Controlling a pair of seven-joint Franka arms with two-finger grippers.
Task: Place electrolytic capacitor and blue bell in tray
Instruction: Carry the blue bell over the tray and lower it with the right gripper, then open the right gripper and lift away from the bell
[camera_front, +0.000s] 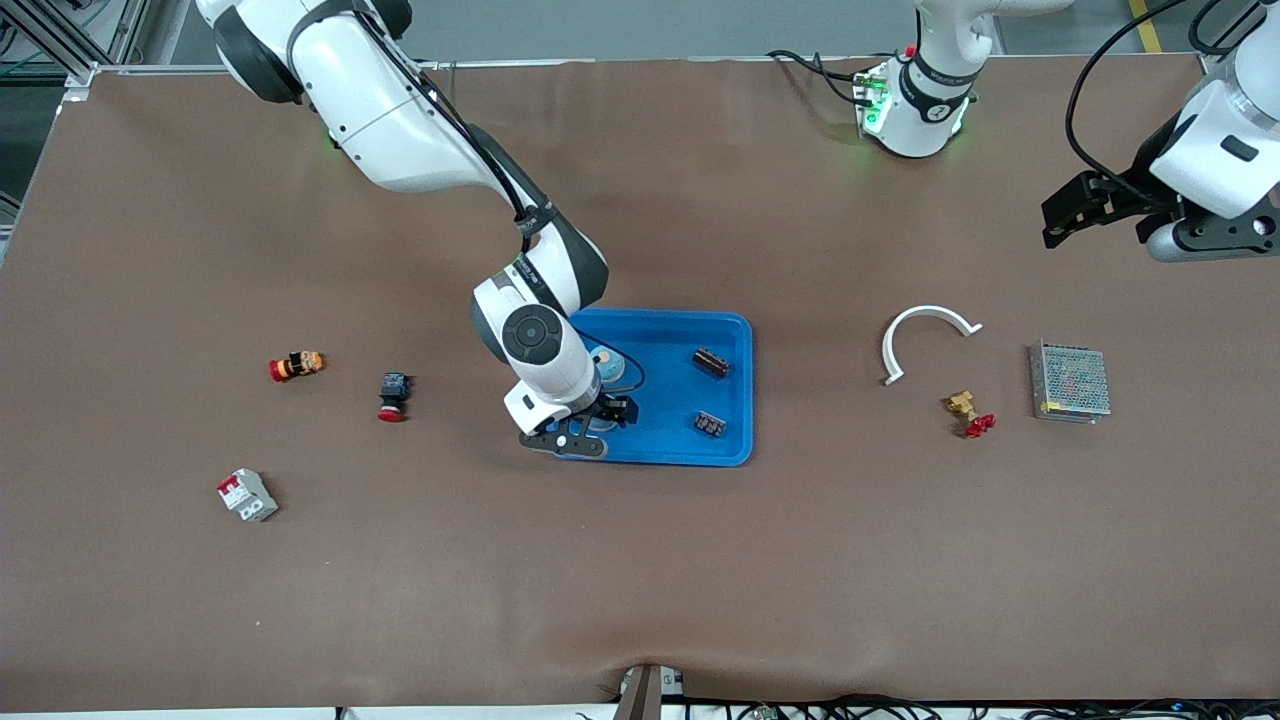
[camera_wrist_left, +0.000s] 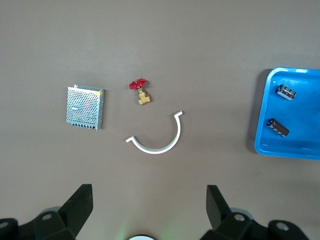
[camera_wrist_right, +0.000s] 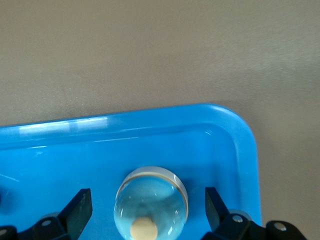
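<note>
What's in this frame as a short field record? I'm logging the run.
tray: blue, mid-table
in tray: two capacitors; two bells
right tool: open, over the tray corner, fingers either side of one bell
left tool: open, waiting in the air above the left arm's end
left arm's end: white clip, brass valve, mesh box
right arm's end: two red buttons, breaker

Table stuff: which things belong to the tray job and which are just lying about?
Job:
tray
two capacitors, in tray
two blue bells, in tray
right gripper, open around one bell

Lying about:
white clip
red-handled valve
power supply
breaker
two red buttons
left gripper, open, waiting
</note>
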